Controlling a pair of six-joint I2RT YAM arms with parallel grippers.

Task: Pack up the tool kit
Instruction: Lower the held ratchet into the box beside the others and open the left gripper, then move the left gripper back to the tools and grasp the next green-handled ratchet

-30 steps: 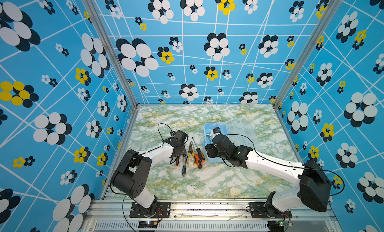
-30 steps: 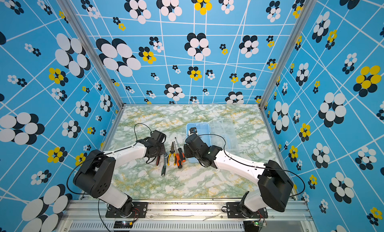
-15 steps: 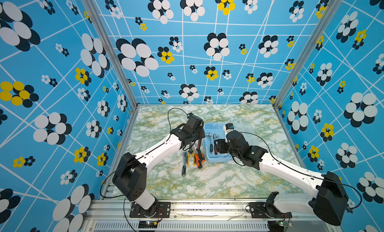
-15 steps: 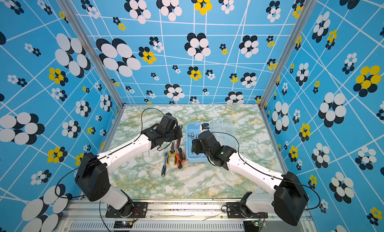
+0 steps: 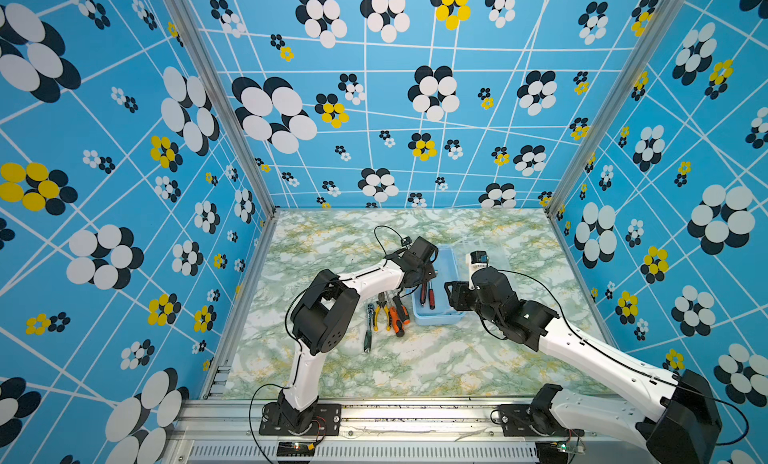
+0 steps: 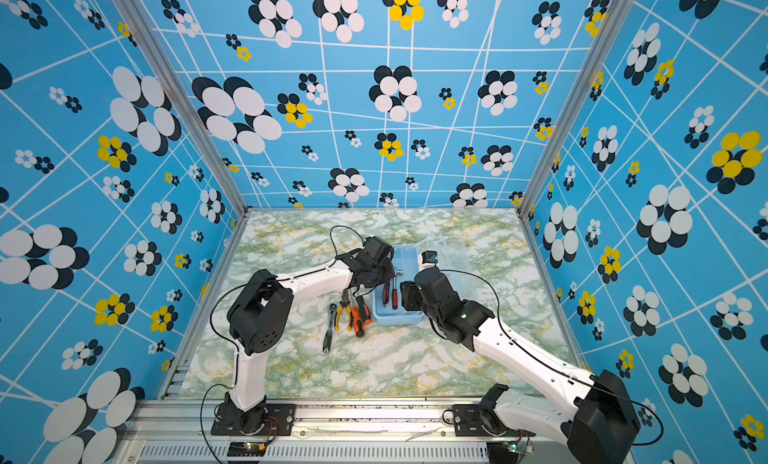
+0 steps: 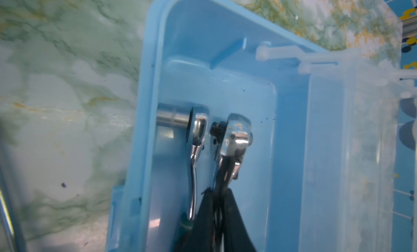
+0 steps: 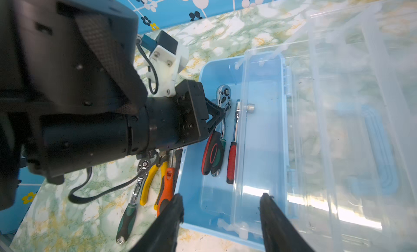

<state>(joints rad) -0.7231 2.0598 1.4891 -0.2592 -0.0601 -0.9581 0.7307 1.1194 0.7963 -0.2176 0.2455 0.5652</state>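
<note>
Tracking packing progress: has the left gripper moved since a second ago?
Yes: in a top view, the left gripper went from over the loose tools rightward into the blue box.

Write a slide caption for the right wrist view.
Left gripper holds a ratchet wrench inside the light-blue box beside a second ratchet; right gripper open.

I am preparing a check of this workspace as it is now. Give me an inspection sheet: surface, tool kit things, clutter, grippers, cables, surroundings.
Surface: green marbled table.
Job's things: blue box open, with its clear lid folded out beside it. A socket wrench lies inside. A green-handled ratchet, pliers and screwdrivers lie on the table beside the box.
Clutter: nothing seen.
Grippers: left gripper shut on the large ratchet wrench inside the box. Right gripper open and empty, at the box's near end.
Cables: black cable loops up from the left wrist.
Surroundings: blue flowered walls.
</note>
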